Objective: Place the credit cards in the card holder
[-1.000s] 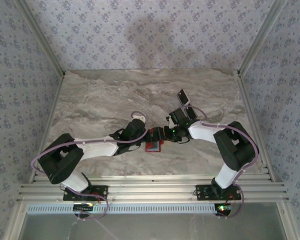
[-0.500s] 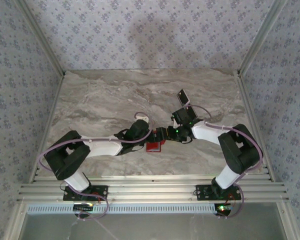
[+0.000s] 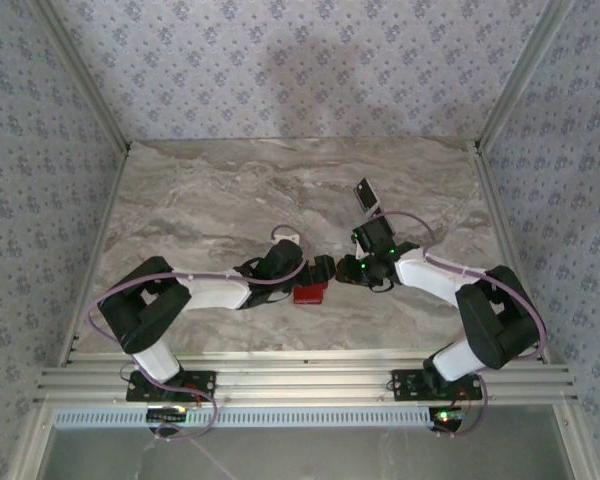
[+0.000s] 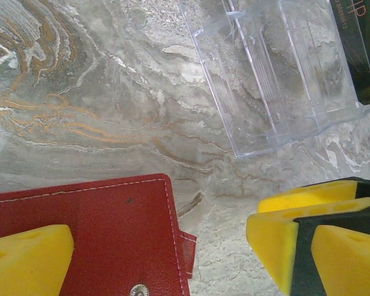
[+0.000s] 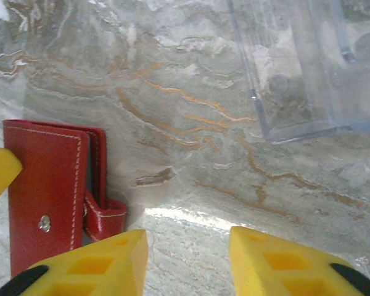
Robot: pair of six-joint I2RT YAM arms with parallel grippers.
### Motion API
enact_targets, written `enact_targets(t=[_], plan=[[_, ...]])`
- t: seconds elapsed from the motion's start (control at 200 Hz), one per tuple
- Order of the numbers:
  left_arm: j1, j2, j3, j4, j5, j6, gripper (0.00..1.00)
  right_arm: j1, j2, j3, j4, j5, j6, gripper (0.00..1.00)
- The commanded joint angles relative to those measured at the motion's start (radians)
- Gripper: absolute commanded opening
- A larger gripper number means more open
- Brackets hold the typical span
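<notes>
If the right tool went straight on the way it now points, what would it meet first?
Most likely the bare marble table ahead of the right tool; the red card holder lies beside that line, not in it. Depth is unclear.

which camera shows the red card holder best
Right wrist: the card holder lies closed, its snap and strap tab clear. Left wrist catches one corner; top external, a small red patch.

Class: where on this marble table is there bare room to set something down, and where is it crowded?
Free: the table beyond the left arm, and along the back wall. Crowded: the centre, where left gripper and right gripper meet by the red wallet and clear case.
</notes>
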Motion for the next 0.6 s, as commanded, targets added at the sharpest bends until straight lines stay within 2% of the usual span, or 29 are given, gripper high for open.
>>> enact_targets(t=[0.0, 0.33, 0.595], plan=[[-0.008, 0.012, -0.003, -0.028, -0.013, -0.024, 1.00, 0.023, 0.009, 0.024, -0.006, -0.022, 0.008, 0.45], [-0.007, 0.004, -0.010, -0.035, -0.021, -0.022, 1.00, 0.074, 0.141, 0.106, 0.023, -0.019, 0.016, 0.44], [-0.008, 0.008, -0.008, -0.035, -0.021, -0.022, 1.00, 0.093, 0.093, 0.094, 0.044, -0.002, 0.040, 0.44]])
